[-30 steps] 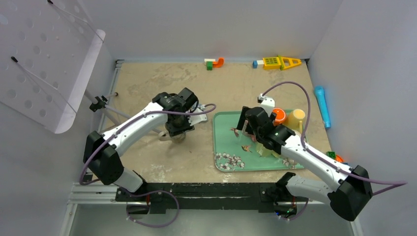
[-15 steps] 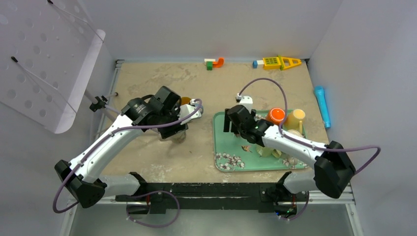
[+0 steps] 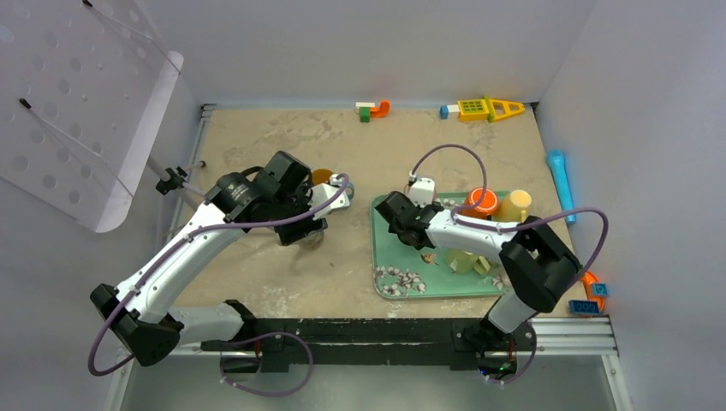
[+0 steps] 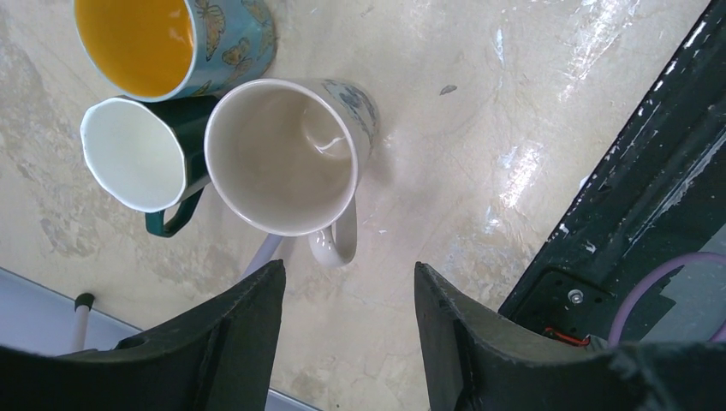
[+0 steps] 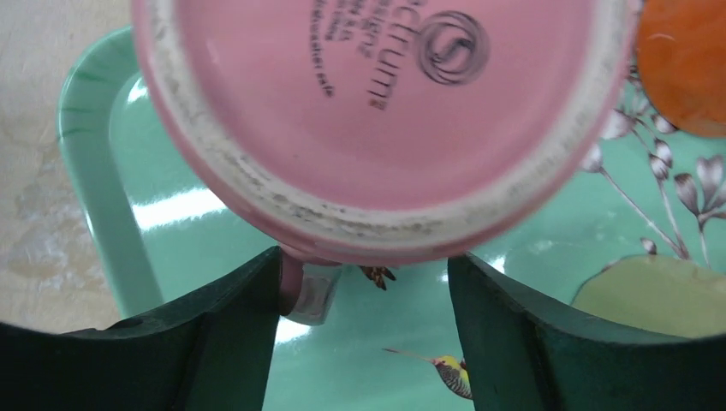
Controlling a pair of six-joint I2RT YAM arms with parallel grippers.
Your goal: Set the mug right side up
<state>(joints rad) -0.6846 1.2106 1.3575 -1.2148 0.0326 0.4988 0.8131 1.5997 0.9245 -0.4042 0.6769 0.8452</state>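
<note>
One look from above puts the right gripper (image 3: 395,214) low over the mint-green flowered tray (image 3: 385,257) beneath it. Left wrist: the left gripper (image 4: 349,282) stands half wide and empty, three upright mugs (image 4: 282,154) beyond its tips. Right wrist: jaws apart, holding nothing; centre them on the handle before closing on the upside-down pink ceramic mug (image 5: 385,103) just ahead, stamped base up, standing on the tray.

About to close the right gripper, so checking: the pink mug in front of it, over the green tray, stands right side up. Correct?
Not quite. The pink mug is upside down: the right wrist view shows its flat base, with the maker's stamp, facing the camera. The rest holds: it sits just ahead of the right gripper, over the green tray.
</note>
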